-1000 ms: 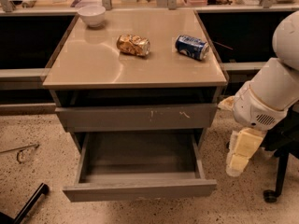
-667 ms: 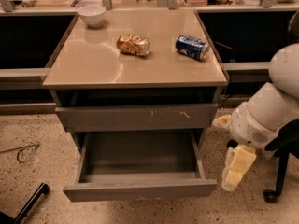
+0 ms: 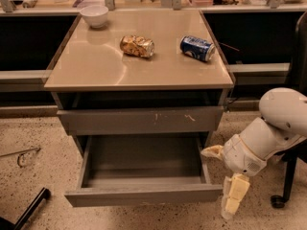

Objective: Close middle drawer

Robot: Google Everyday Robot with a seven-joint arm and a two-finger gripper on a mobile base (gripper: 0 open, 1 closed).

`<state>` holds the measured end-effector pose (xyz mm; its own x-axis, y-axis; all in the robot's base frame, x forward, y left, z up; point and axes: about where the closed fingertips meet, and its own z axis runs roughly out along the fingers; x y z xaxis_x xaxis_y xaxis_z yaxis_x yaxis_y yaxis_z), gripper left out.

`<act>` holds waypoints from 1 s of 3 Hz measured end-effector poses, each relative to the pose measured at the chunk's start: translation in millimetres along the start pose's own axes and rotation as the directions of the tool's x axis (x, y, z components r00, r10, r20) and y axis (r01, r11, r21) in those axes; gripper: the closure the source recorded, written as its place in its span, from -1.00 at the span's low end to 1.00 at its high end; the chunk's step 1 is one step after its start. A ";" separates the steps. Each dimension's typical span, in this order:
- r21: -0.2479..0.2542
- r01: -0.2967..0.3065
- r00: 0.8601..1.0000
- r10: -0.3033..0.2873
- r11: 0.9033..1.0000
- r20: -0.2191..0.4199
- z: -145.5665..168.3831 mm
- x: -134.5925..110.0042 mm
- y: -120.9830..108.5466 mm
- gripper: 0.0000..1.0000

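The middle drawer (image 3: 144,194) is pulled far out of the grey cabinet; its plain flat front faces me and its grey inner box is empty. Above it sits the taller drawer front with whitish scratches (image 3: 139,120), pushed in. My gripper (image 3: 231,200) hangs from the white arm at the lower right, pointing down, just right of the open drawer's front right corner and level with that front. It holds nothing that I can see.
On the tan cabinet top (image 3: 96,66) stand a white bowl (image 3: 94,15), a crumpled can (image 3: 137,46) and a blue can (image 3: 197,48) lying on its side. A black chair base (image 3: 280,200) is at the right; a dark bar (image 3: 29,210) lies lower left on the floor.
My arm and gripper have moved down and a little left, from beside the upper drawer front to level with the open drawer's front. The drawer has not moved.
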<state>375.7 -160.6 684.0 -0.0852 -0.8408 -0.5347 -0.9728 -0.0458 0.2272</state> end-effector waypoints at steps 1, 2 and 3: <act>0.000 0.000 1.000 0.000 1.000 0.000 0.0 0.0 0.0 -1.00; -0.020 -0.015 1.000 0.015 1.000 0.024 28.7 13.4 -7.1 -1.00; -0.021 -0.009 1.000 0.009 1.000 -0.002 72.4 27.6 -17.3 -1.00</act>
<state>374.6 -144.0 606.4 -0.0934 -0.8421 -0.5311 -0.9673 -0.0496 0.2488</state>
